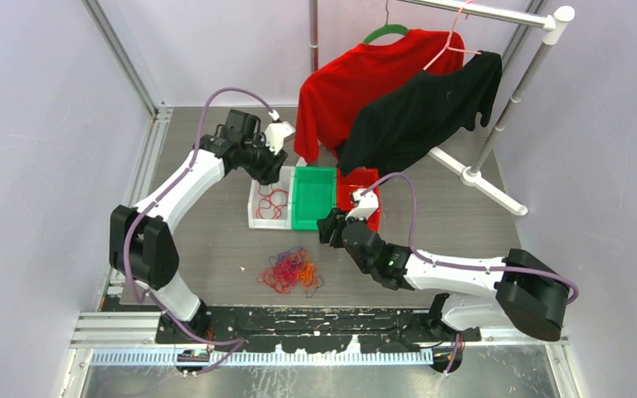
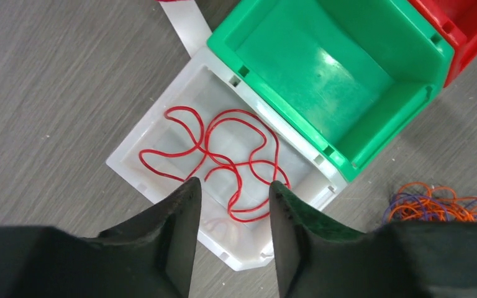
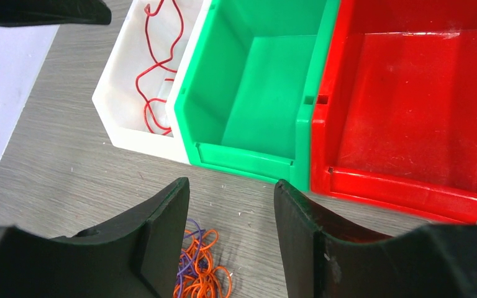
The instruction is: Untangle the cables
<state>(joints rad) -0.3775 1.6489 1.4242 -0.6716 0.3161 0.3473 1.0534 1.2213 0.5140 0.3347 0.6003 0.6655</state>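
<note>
The cables (image 1: pixel 290 272) lie as a tangled heap of red, orange and purple wires on the table in front of the bins; part of the heap shows in the left wrist view (image 2: pixel 441 202) and the right wrist view (image 3: pixel 202 273). One red cable (image 2: pixel 223 158) lies loose inside the white bin (image 2: pixel 130 155). My left gripper (image 2: pixel 233 186) hangs open over that bin's far end, nothing between its fingers. My right gripper (image 3: pixel 231 186) is open and empty above the table, just in front of the green bin (image 3: pixel 267 93) and to the right of the heap.
The white bin (image 1: pixel 255 217), the green bin (image 1: pixel 313 197) and a red bin (image 1: pixel 350 192) stand side by side; green and red are empty. Behind them a clothes rack (image 1: pixel 498 116) carries a red shirt (image 1: pixel 357 79) and a black shirt (image 1: pixel 423 112). Walls close both sides.
</note>
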